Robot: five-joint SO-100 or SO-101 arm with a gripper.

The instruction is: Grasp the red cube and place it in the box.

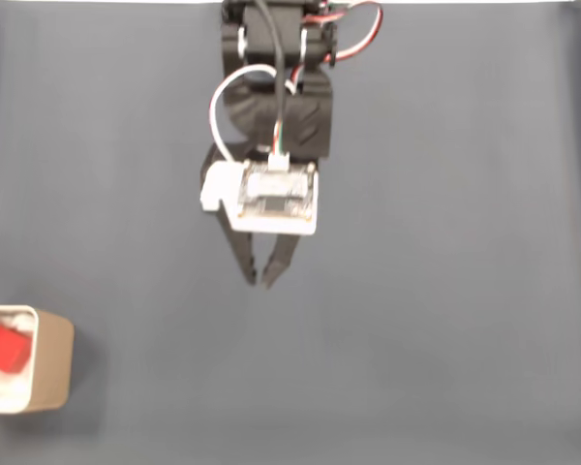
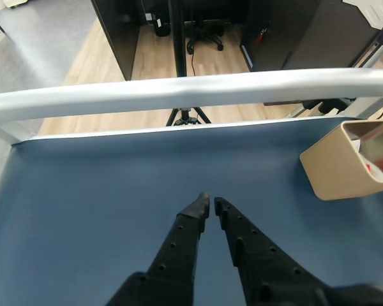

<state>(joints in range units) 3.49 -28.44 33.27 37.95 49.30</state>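
Note:
The red cube (image 1: pixel 4 349) lies inside the box (image 1: pixel 50 360), a beige open-top container with a white lining, at the lower left edge of the fixed view. In the other view the box (image 2: pixel 335 166) stands at the right, and a blurred bit of red, the cube (image 2: pixel 369 167), shows inside it. My gripper (image 1: pixel 260 280) hangs over the bare blue table near the middle, well right of the box in the fixed view. Its black fingers nearly meet at the tips and hold nothing. The other view shows the gripper (image 2: pixel 210 203) with its tips almost touching, left of the box.
A blue mat (image 1: pixel 445 291) covers the table. A white rail (image 2: pixel 179 92) runs along the table's far edge in the other view, with a tripod (image 2: pixel 186 115) and an office chair behind it on the wooden floor. A white board (image 1: pixel 276 199) with cables sits on the arm.

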